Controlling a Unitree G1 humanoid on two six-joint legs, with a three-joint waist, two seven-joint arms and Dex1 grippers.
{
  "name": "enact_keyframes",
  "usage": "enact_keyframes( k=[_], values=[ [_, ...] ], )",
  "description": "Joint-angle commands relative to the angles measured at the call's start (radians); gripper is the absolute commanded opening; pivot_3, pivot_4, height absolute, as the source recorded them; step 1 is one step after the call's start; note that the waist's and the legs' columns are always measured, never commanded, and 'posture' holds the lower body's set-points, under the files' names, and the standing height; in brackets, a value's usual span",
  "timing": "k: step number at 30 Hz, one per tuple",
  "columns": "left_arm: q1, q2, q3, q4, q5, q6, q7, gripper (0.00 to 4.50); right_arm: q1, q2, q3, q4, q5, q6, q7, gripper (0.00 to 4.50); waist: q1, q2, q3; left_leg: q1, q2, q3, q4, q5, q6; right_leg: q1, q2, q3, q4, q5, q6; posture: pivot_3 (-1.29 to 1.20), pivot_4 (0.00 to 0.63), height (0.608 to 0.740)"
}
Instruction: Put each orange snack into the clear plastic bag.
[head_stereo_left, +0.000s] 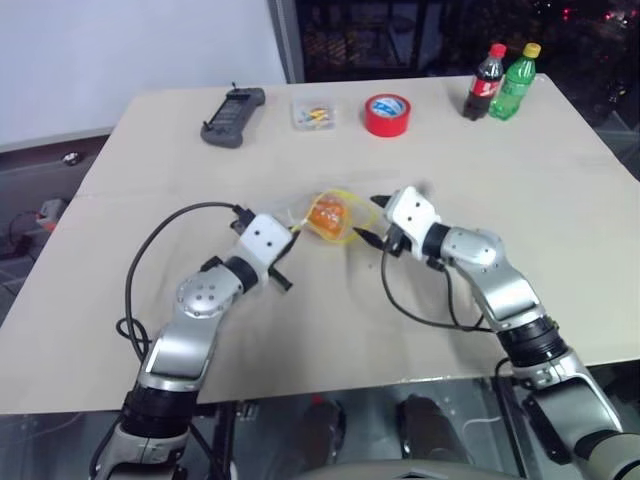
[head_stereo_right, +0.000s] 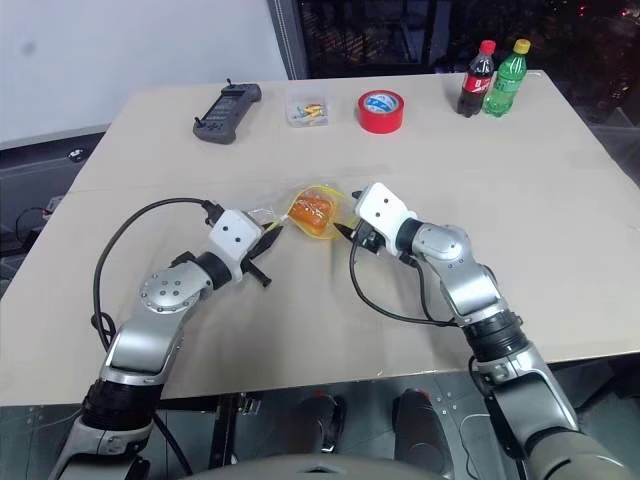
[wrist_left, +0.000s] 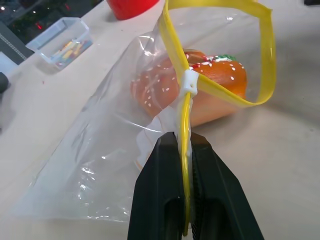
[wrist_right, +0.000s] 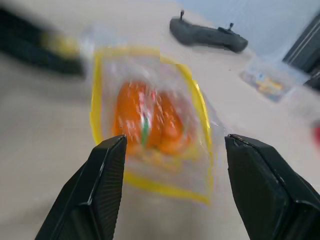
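Left gripper (wrist_left: 184, 150) pinches clear plastic bag (wrist_left: 100, 165), mouth toward right gripper (wrist_right: 172, 150).

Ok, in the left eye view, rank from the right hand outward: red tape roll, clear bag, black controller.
1. Clear bag, just beside the right hand, toward the left hand.
2. Red tape roll, straight beyond, at the far edge.
3. Black controller, far edge, leftward.

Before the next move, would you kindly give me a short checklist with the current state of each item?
1. Left hand clamped on the clear plastic bag's yellow seal strip: ok.
2. Right hand open and holding nothing: ok.
3. Bag mouth open: ok, the strip forms a loop.
4. Orange snacks inside the bag: ok for the orange mass seen through the plastic; whether it is both pieces, cannot tell.
5. Bag resting on the table: ok.
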Motion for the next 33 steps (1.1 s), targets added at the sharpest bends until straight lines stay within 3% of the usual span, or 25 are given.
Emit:
enact_keyframes(
  k=[1, 11, 12, 13, 17, 33],
  values=[
    [-0.018, 0.016, 0.024, -0.004, -0.015, -0.015, -0.007, 0.00, -0.072, -0.047, 0.094, 0.139, -0.198, -0.190, -0.066, 3.19, 0.000, 0.000, 0.000, 0.000, 0.000, 0.000, 0.000, 0.000, 0.000, 0.000, 0.000, 0.000, 0.000, 0.000, 0.000, 0.00, 0.150, 0.740],
    [-0.019, 0.054, 0.037, -0.004, -0.016, -0.028, -0.014, 0.00, -0.247, 0.048, 0.084, 0.482, -0.279, -0.361, -0.199, 3.19, 0.000, 0.000, 0.000, 0.000, 0.000, 0.001, 0.000, 0.000, 0.000, 0.000, 0.000, 0.001, 0.000, 0.000, 0.000, 0.00, 0.150, 0.740],
    [-0.019, 0.058, 0.040, -0.002, -0.019, -0.029, -0.015, 0.00, -0.255, 0.051, 0.081, 0.494, -0.280, -0.373, -0.203, 2.69, 0.000, 0.000, 0.000, 0.000, 0.000, 0.000, 0.000, 0.000, 0.000, 0.000, 0.000, 0.001, 0.000, 0.000, 0.000, 0.00, 0.150, 0.740],
    [-0.017, 0.061, 0.043, -0.002, -0.021, -0.031, -0.016, 0.00, -0.260, 0.054, 0.080, 0.504, -0.281, -0.383, -0.205, 2.54, 0.000, 0.000, 0.000, 0.000, 0.000, 0.000, 0.000, 0.000, 0.000, 0.000, 0.001, 0.001, -0.001, 0.000, 0.000, 0.00, 0.150, 0.740],
    [-0.014, 0.067, 0.046, 0.000, -0.022, -0.034, -0.016, 0.00, -0.280, 0.057, 0.084, 0.554, -0.300, -0.417, -0.221, 0.76, 0.000, 0.000, 0.000, 0.000, 0.000, 0.000, 0.000, 0.000, 0.000, 0.000, 0.001, 0.001, -0.001, 0.000, 0.000, 0.00, 0.150, 0.740],
    [0.005, 0.072, 0.054, -0.019, -0.028, -0.047, -0.024, 0.00, -0.359, 0.127, 0.044, 0.760, -0.272, -0.461, -0.242, 0.76, -0.004, 0.000, 0.000, 0.000, 0.000, 0.000, 0.000, 0.000, 0.000, 0.000, 0.001, 0.002, 0.000, 0.000, 0.000, 0.00, 0.150, 0.740]
  ],
)
